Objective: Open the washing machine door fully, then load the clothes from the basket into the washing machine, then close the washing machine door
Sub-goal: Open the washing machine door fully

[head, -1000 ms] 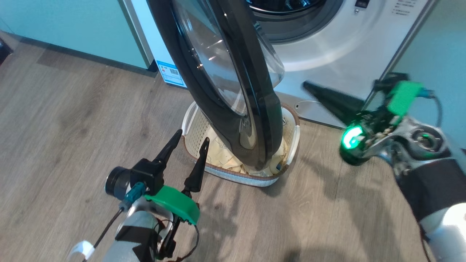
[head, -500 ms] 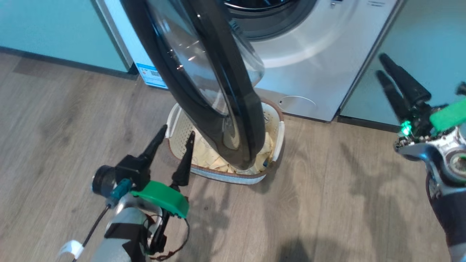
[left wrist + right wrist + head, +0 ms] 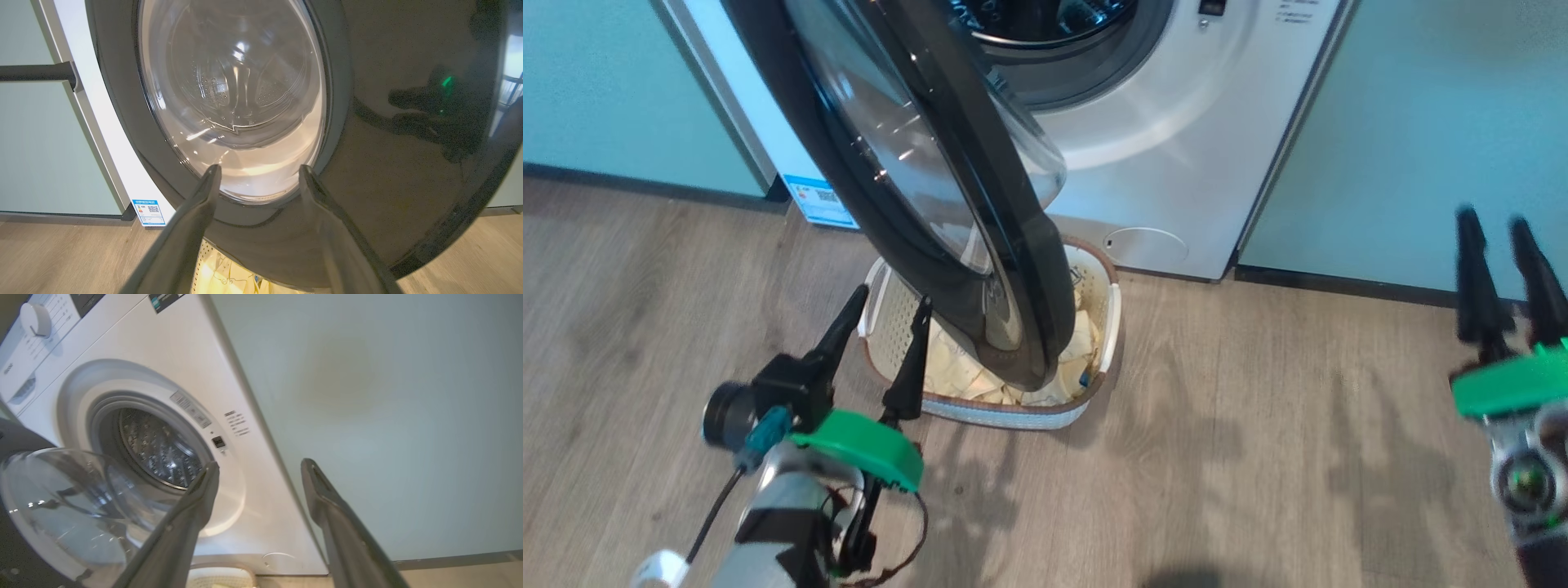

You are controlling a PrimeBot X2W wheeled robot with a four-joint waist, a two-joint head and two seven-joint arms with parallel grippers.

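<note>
Swung away from the large white front-loading washing machine (image 3: 1176, 163), the right gripper (image 3: 1493, 222) now stands off to that machine's right, its two long dark fingers level, parted and empty. The round glossy black-rimmed washing machine door (image 3: 1021, 278) stands open from the machine. Its lower rim hangs over the small cream-white perforated plastic basket (image 3: 1013, 415), which sits just in front of the machine and holds the pale yellow soft clothes (image 3: 956, 371). The left gripper (image 3: 891, 296), fingers spread and empty, points at the door's outer face.
</note>
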